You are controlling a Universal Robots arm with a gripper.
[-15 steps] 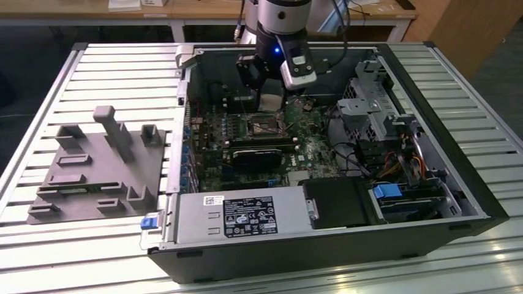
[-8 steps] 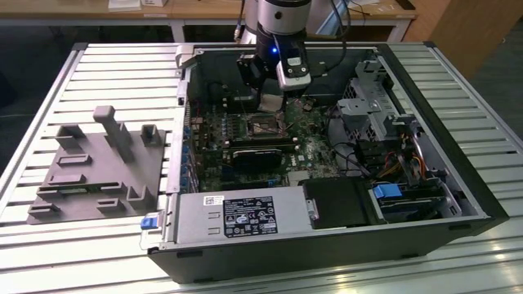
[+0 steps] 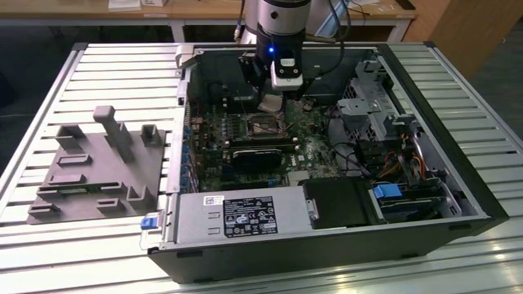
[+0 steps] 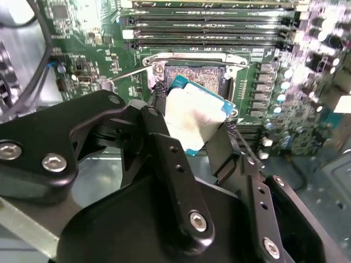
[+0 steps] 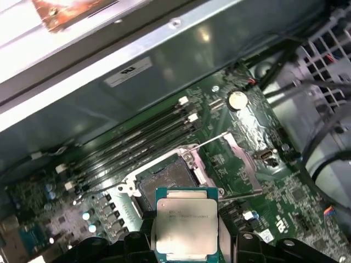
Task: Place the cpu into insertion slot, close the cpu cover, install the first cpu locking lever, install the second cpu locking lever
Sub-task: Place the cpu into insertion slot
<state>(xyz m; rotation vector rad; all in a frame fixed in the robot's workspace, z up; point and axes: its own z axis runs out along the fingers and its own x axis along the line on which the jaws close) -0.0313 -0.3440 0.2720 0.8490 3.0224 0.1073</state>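
So the gripper (image 4: 193, 119) is clamped on the chip (image 5: 186, 222), one finger (image 4: 160, 104) on each of two opposite edges, pale metal lid facing the camera in both wrist views. In the exterior view all this sits in the upper middle of the frame, inside the open computer case (image 3: 457, 184). The chip hangs over the socket (image 3: 263, 125), close but not seated, as far as I can tell.

The socket's dark centre is bare. What looks like the cover plate (image 5: 241, 159) is flipped open beside it, so nothing seems to block the way down.

My take on doing this step right:

- In the second wrist view the chip looks tilted and twisted against the socket's rim. I'd square it up and level it before going any lower.
- Match the corner mark and edge notches. I can't make them out here, so that's worth a check.
- It should drop in flat under its own weight. No pushing or sliding, because the contacts underneath probably bend easily.
- Keep the fingers clear of the silver rim and the memory slots (image 4: 208, 33) just beside the socket.
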